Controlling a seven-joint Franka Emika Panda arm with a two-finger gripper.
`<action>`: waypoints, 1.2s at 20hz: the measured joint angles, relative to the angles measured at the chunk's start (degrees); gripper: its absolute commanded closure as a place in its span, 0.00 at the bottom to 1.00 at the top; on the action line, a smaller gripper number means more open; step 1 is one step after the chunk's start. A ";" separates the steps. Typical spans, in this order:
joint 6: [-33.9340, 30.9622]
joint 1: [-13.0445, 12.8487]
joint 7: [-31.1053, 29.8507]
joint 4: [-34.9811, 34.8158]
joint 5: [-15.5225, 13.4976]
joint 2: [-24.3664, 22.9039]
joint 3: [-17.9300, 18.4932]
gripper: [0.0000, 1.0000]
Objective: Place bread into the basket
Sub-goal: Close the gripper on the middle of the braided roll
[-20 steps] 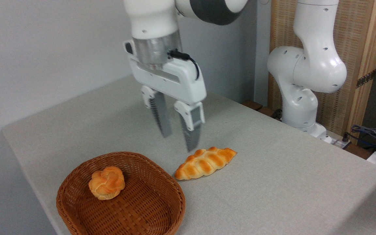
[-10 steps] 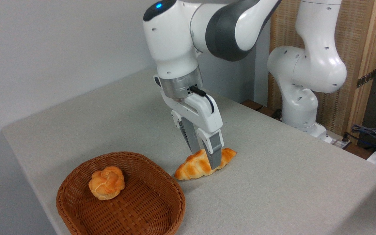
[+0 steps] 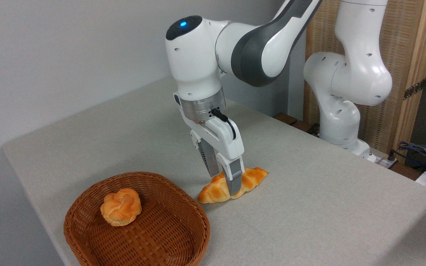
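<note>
Camera view from the fixed vantage shows us the bread (image 3: 231, 184) lying flat on the table (image 3: 309, 207), just right of the basket (image 3: 139, 236) and apart from its rim by a narrow strip of bare cloth. We read its long axis as running diagonally, from a lower-left tip near the basket up to a pointed upper-right tip that aims away toward the back right of the table. Across its middle we see the gripper (image 3: 224, 181) come down from above, one finger on the far side and one finger (image 3: 235, 181) on the near side, so the loaf sits between them. The fingers stand close against the bread's flanks, yet we cannot tell whether they actually press it or only bracket it. We see the loaf resting on the cloth, not raised.

Moving outward, we find the basket at the front left, close to the table's front edge, its low woven rim open upward. A small round bun (image 3: 120, 207) occupies its back left part, leaving the right and front of the basket floor bare. To the right of the bread we see a broad stretch of open table. Behind the arm (image 3: 213, 59), the table runs to a pale wall, and the robot's base (image 3: 338, 118) stands beyond the table's right rear edge.
</note>
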 measured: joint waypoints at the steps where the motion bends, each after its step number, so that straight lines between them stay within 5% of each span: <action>1: 0.02 -0.01 0.06 -0.15 0.00 0.15 0.00 0.00; 3: 0.04 -0.02 0.97 -0.34 0.00 0.42 0.00 0.09; 5: 0.05 -0.02 1.34 -0.46 0.00 0.58 0.00 0.45; 6: 0.06 -0.03 1.44 -0.51 0.00 0.67 0.00 0.55; 24: -0.07 -0.08 1.53 -0.48 0.00 1.10 0.00 0.63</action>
